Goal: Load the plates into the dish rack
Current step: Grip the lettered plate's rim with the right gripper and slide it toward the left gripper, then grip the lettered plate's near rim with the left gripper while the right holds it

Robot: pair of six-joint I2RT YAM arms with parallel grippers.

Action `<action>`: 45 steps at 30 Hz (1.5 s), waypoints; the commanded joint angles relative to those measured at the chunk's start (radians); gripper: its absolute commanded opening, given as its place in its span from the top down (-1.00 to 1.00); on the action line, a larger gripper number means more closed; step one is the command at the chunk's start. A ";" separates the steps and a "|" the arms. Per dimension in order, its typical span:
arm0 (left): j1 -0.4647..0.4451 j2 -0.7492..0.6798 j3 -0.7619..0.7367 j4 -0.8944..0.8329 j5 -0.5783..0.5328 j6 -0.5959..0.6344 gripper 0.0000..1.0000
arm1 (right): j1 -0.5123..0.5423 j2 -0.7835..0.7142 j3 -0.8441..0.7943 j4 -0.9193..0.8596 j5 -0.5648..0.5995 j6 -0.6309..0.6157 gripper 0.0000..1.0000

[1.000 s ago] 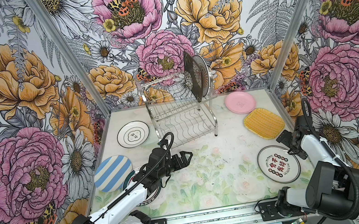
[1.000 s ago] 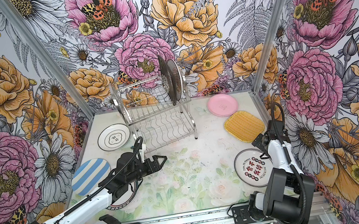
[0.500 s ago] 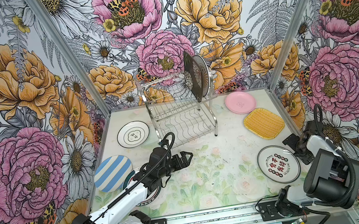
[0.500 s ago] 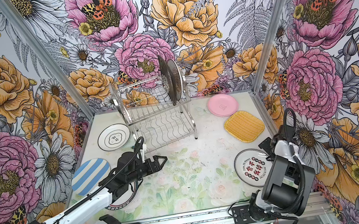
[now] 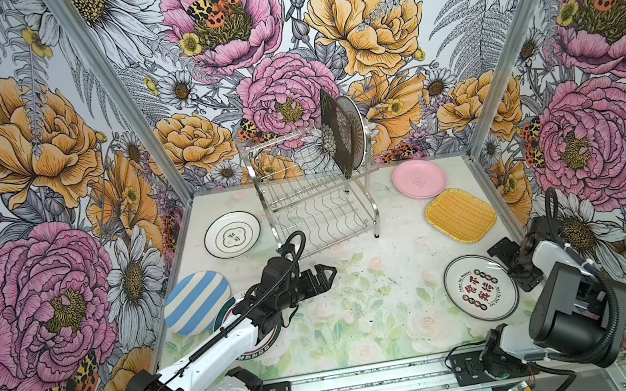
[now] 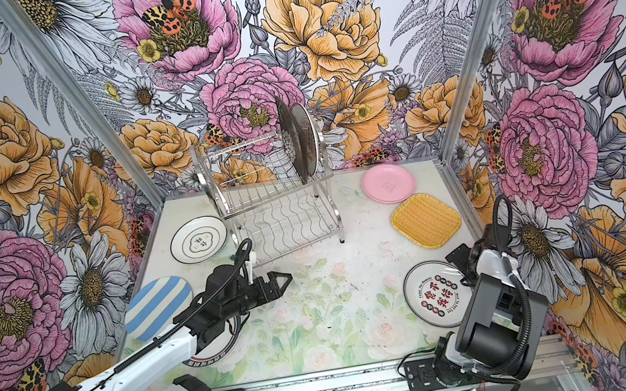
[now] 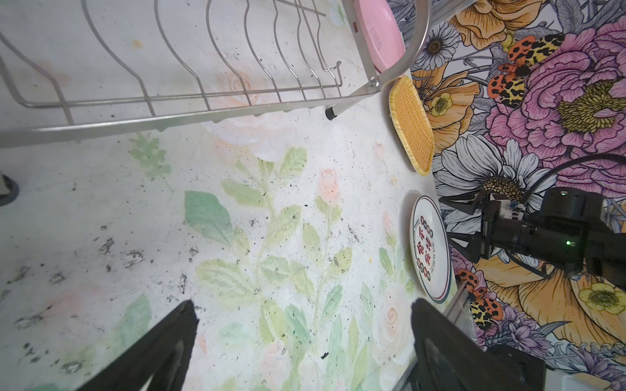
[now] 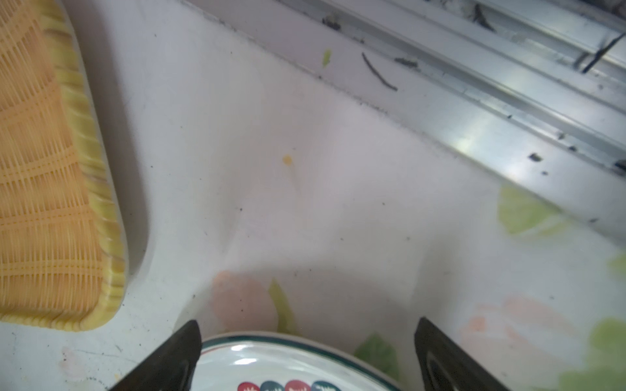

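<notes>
Steel wire: one shiny two-tier dish rack (image 5: 309, 193) stands at the middle of the tabletop's far edge in both top views. Its upper tier holds two plates on edge at the right end: a square black floral plate (image 5: 333, 134) and, just behind it, a round plate with a dark print (image 5: 356, 131).

Six more plates lie flat, so I count eight.
- **Left edge:** a white plate with a black ring (image 5: 232, 234) beside the rack, a blue-and-white striped plate (image 5: 197, 302), and a white dark-rimmed plate (image 5: 225, 310) mostly under my left arm.
- **Right edge:** a round pink plate (image 5: 419, 179) in the far corner, then a yellow woven-look rectangular plate (image 5: 460, 215), then a white plate with red characters (image 5: 481, 288) near the front corner. Its curved small lettering is too fine for me to read.

My left gripper (image 5: 327, 274) hovers in front of the rack. My right gripper (image 5: 506, 268) sits at the red-character plate's rim.

The left wrist view shows the left fingers wide apart with nothing between them, and the rack's wavy lower shelf beyond.

The right wrist view shows the right fingers apart too, straddling that plate's green-lined rim, with the yellow plate just beside.
</notes>
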State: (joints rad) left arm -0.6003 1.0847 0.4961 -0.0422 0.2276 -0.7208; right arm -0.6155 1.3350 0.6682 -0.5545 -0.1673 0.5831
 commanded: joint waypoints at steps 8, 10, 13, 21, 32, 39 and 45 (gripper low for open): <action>-0.007 0.032 0.027 0.015 -0.011 0.030 -0.98 | 0.242 -0.093 -0.061 -0.022 -0.096 0.148 -0.94; -0.009 0.032 0.026 0.015 -0.013 0.030 -0.97 | 0.318 -0.106 -0.076 -0.022 -0.099 0.192 -0.94; -0.009 0.028 0.022 0.015 -0.016 0.027 -0.97 | 0.426 -0.133 -0.099 -0.022 -0.101 0.257 -0.94; -0.016 0.025 0.013 0.021 -0.023 0.024 -0.98 | 0.704 -0.188 -0.102 -0.017 -0.091 0.414 -0.94; -0.035 0.028 0.012 0.028 -0.035 0.016 -0.97 | 0.958 -0.084 -0.065 0.106 -0.152 0.496 -0.95; -0.047 0.017 0.009 0.019 -0.049 0.010 -0.98 | 1.061 0.048 -0.007 0.223 -0.247 0.473 -0.95; -0.056 -0.003 0.006 -0.005 -0.063 0.008 -0.97 | 1.068 0.071 0.020 0.220 -0.315 0.369 -0.94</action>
State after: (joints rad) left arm -0.6460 1.1042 0.4976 -0.0418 0.1944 -0.7147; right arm 0.4591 1.4086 0.6670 -0.3595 -0.4278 1.0191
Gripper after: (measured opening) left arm 0.987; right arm 0.971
